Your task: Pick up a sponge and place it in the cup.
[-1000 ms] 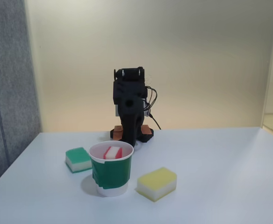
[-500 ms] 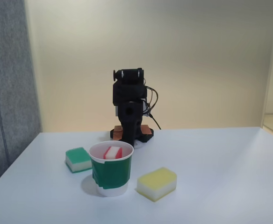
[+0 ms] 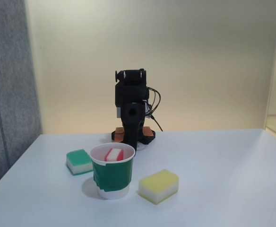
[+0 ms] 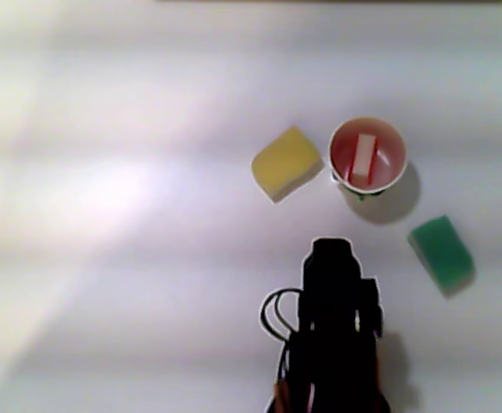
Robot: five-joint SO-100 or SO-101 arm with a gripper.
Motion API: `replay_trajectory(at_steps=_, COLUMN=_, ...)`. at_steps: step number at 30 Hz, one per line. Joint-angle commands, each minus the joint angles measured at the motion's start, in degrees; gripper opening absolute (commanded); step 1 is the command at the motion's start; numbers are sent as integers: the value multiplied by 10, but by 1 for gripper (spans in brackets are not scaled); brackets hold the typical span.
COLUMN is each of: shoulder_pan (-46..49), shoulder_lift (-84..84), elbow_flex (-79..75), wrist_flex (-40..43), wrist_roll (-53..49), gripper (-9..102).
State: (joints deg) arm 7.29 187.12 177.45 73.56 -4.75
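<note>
Sponge (image 3: 113, 154) already inside the cup (image 3: 112, 178), standing on edge with a red layer to each side and the white between them, leaning against the inner wall; seen from above as a pale strip across the cup's reddish interior (image 4: 364, 157). Cup upright on the white surface (image 3: 223, 165), green tape band facing the fixed camera. Arm (image 3: 131, 113) folded back over its base at the far side of the surface, well apart from the cup, a touch more upright than a second ago and otherwise hardly changed. Hand tucked into the dark mass of the arm in both views, so cannot tell whether parted or closed; nothing visibly carried. Green-topped sponge (image 3: 79, 161) lying flat just beside the cup on its left in the fixed view, yellow sponge (image 3: 159, 186) flat on its right, neither touching it. Judged from this layout: placement finished, retreat to rest nearly complete, nothing left but settling the arm. Small risk only of the sponge tipping further inside the cup, which would not undo the result.
</note>
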Motion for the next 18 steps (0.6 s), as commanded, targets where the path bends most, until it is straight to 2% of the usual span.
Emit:
replay_trajectory(at_steps=1, shoulder_pan=7, shoulder_lift=-1, elbow_flex=-3, wrist_flex=64, wrist_roll=-8, gripper=0)
replay_trajectory(at_steps=18, shoulder_pan=-18, shoulder_lift=0, elbow_flex=-3, wrist_flex=65, wrist_roll=-4, gripper=0)
